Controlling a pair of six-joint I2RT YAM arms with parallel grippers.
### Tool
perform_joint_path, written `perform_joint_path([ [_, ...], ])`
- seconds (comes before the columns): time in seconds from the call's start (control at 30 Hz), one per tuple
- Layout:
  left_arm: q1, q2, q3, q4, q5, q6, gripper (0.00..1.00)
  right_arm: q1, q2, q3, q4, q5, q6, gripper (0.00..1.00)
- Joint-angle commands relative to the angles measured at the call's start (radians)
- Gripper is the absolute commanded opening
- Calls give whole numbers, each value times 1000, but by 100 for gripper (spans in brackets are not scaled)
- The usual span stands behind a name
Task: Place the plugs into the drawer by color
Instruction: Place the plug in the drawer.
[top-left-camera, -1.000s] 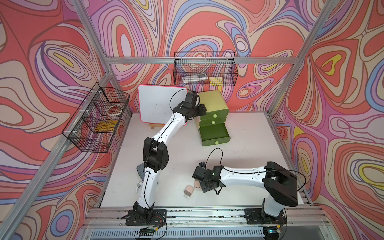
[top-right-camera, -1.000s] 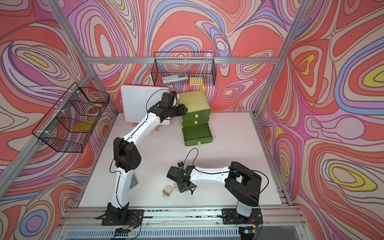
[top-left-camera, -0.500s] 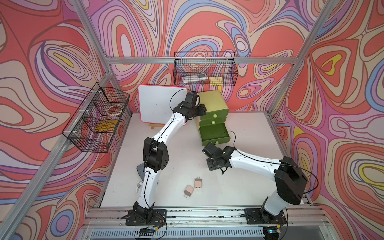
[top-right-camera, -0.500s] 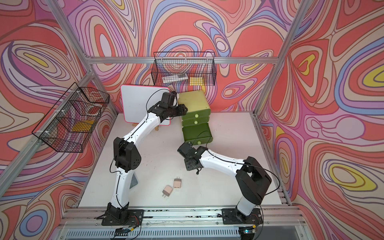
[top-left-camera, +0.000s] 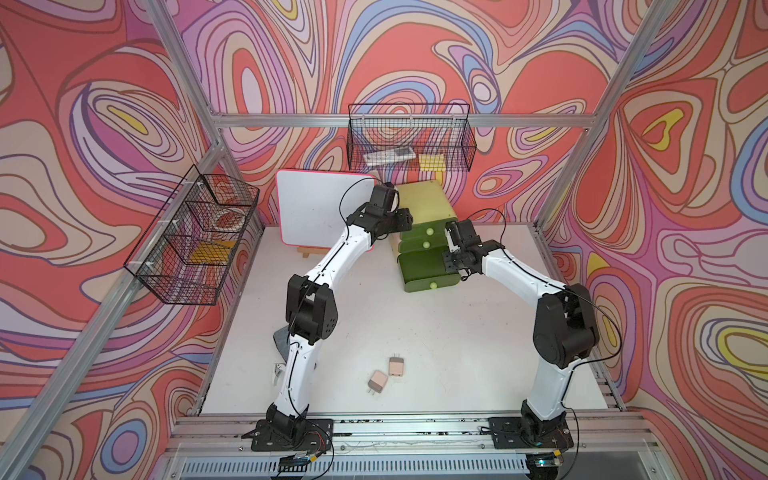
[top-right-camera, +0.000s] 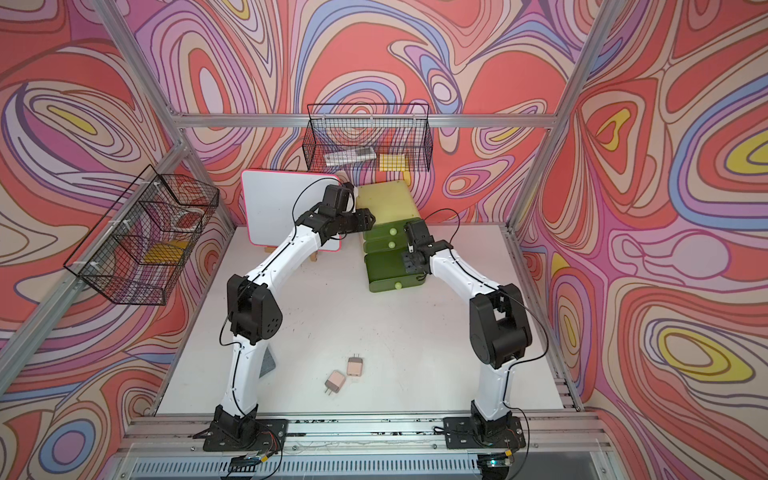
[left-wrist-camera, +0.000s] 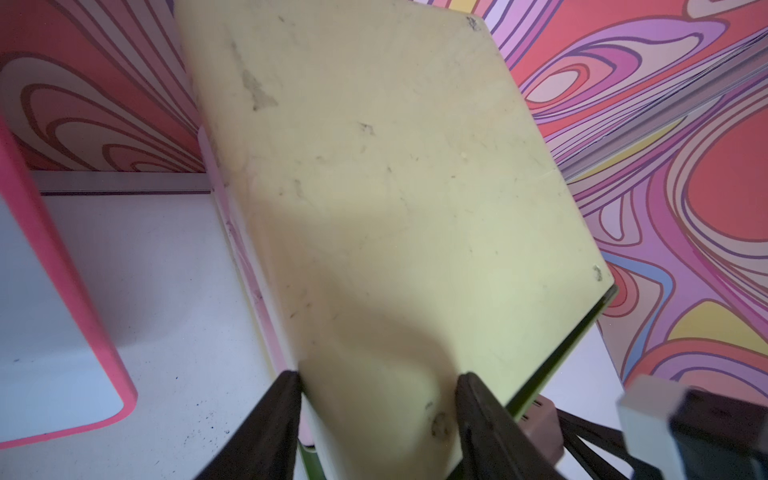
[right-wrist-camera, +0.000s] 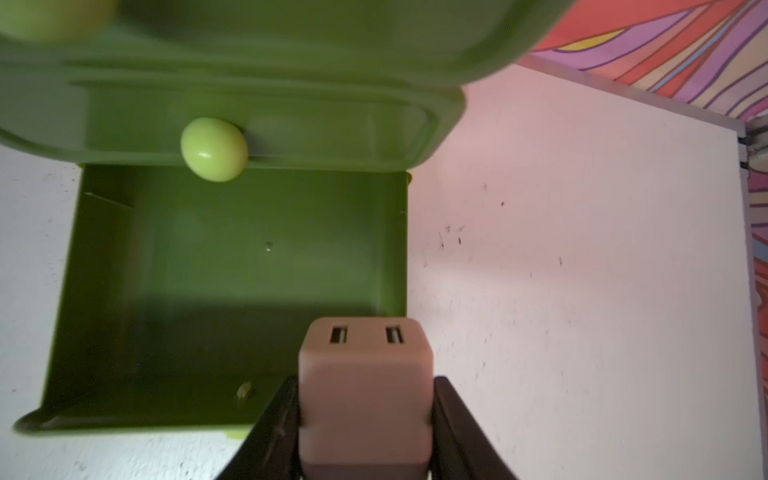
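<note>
On the white bench (top-left-camera: 415, 332), at its far edge, a rounded pale yellow-green plastic chest (top-left-camera: 424, 203) with three olive-green drawers is seen. Its bottom drawer (right-wrist-camera: 208, 270) is pulled out. The chest's top front corner is clamped between the fingers of the left hand (left-wrist-camera: 376, 386). Above the open drawer, at its right side, a pale pink rounded-square plug (right-wrist-camera: 361, 357) is pinched by the right hand (right-wrist-camera: 365, 386). Near the bench's front, a second pink plug (top-left-camera: 397, 366) and a third pink plug (top-left-camera: 377, 379) are seen lying just beside each other.
</note>
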Motion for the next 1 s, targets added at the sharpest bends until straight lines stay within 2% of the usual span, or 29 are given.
perform_joint_path([
  [0.0, -15, 10, -13, -72, 1, 28, 59, -5, 50, 53, 43, -37, -59, 36],
  [0.97, -11, 19, 25, -98, -6, 41, 59, -41, 170, 6, 132, -89, -42, 37],
])
